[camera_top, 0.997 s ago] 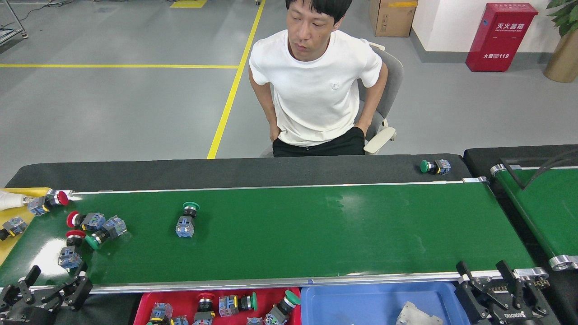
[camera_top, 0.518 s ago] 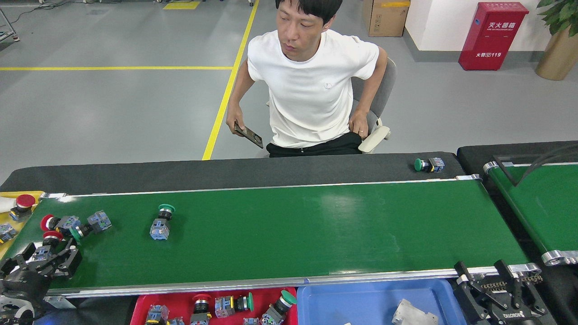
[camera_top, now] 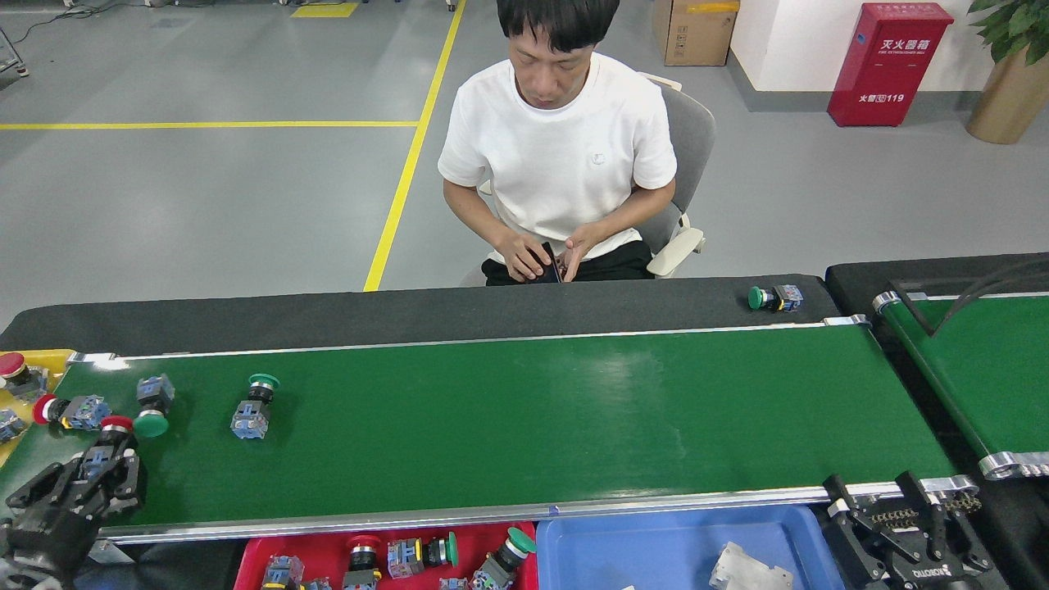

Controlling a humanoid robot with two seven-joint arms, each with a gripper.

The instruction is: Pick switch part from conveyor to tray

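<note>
The conveyor point(camera_top: 533, 410) is a long glossy green belt crossing the head view. At its left end lie a red-capped switch part point(camera_top: 64, 410), a green-capped one point(camera_top: 151, 405) and another green-capped one point(camera_top: 252, 407). My left gripper point(camera_top: 88, 482) sits over the belt's near left corner, nearly shut, its fingers point(camera_top: 127, 479) either side of a red-capped switch part point(camera_top: 108, 441). I cannot tell whether they touch it. A red tray point(camera_top: 324, 551) below the belt holds several switch parts. My right gripper point(camera_top: 885, 501) is open at the lower right, away from all parts.
A blue tray point(camera_top: 656, 545) holds a grey metal piece point(camera_top: 750, 567). A yellow bin point(camera_top: 41, 360) at far left holds more parts. One green-capped part point(camera_top: 774, 297) lies on the black table behind the belt. A second green belt point(camera_top: 983, 369) stands right. A person point(camera_top: 565, 156) sits opposite, hands on a phone.
The parts rode leftward on the belt. My left gripper moved from the near rail onto the belt and came around the red-capped part. The person took out a phone.
</note>
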